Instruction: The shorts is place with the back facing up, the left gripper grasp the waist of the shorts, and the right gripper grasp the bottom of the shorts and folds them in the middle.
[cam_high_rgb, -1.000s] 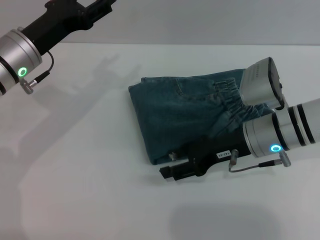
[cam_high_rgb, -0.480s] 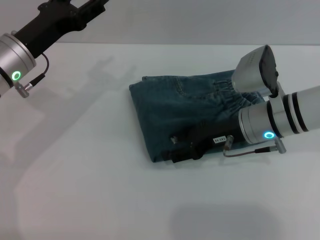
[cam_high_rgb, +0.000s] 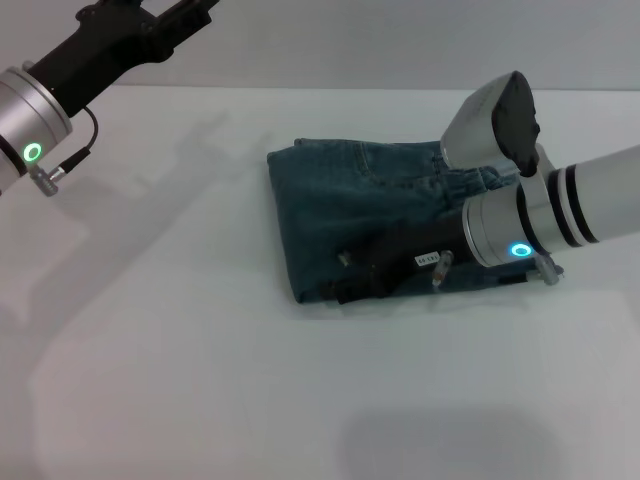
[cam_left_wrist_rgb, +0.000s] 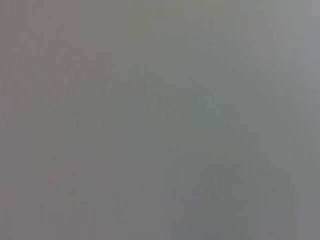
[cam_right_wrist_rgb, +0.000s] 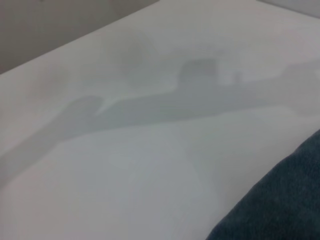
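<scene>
At the far left of the head view the left gripper (cam_high_rgb: 150, 25) hung high above the back of the white desk (cam_high_rgb: 150, 350), well apart from the cloth; its dark fingers ran out of the top of the picture, so whether the jaws were wide or narrow could not be told. Its wrist camera showed only blank grey.

Toward the middle lay the shorts (cam_high_rgb: 340, 210), already doubled into a compact rectangle of blue denim, flat on the desk. The ruched waist of the shorts (cam_high_rgb: 470, 180) showed at the right-hand end of the bundle, partly behind the right arm.

The right gripper (cam_high_rgb: 350, 285) rested low on the near edge of the folded denim, its black body lying across the cloth. Its jaws were open, though whether they pinched any fabric could not be made out. The right wrist view showed only bare desk and a corner of denim.

The fold looked essentially made. To finish well, the right arm would best press or release gently, then lift straight up so the top layer would not drag or spring open.
</scene>
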